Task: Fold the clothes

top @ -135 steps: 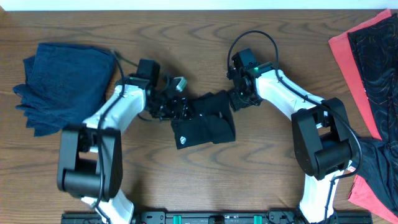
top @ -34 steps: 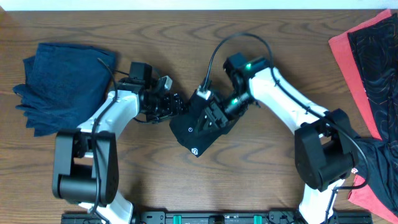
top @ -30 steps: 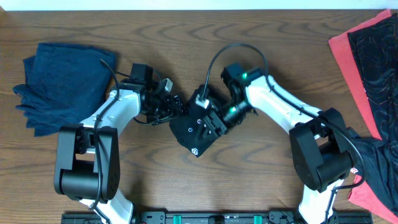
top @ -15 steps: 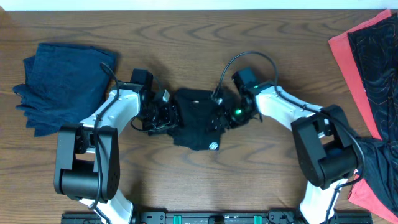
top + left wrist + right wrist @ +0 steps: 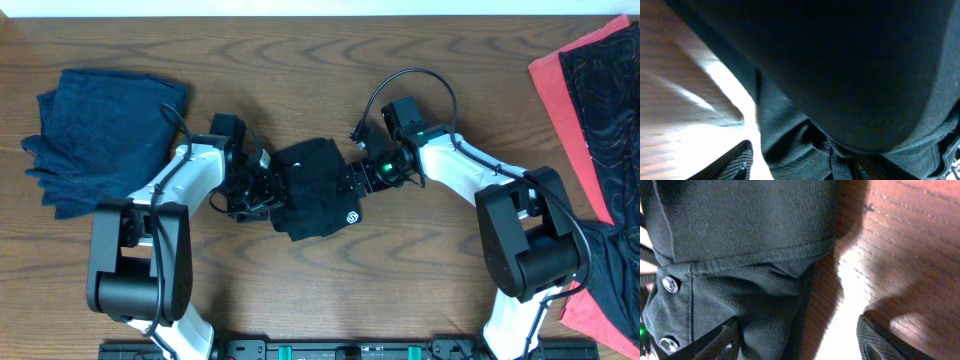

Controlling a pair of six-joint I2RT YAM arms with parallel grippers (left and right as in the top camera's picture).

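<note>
At the middle of the bench [image 5: 320,300] the black garment [image 5: 315,185] lies bunched between both arms. Its right claw [image 5: 358,180] is spread wide at the hem, gripping nothing; whether the left claw [image 5: 262,192] pinches cloth I cannot tell. Best to press the bundle flat and square, without dragging the layers apart

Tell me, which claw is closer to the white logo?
Right. The right claw sits right next to the logo; the left claw is across the black cloth, at its far edge.
</note>
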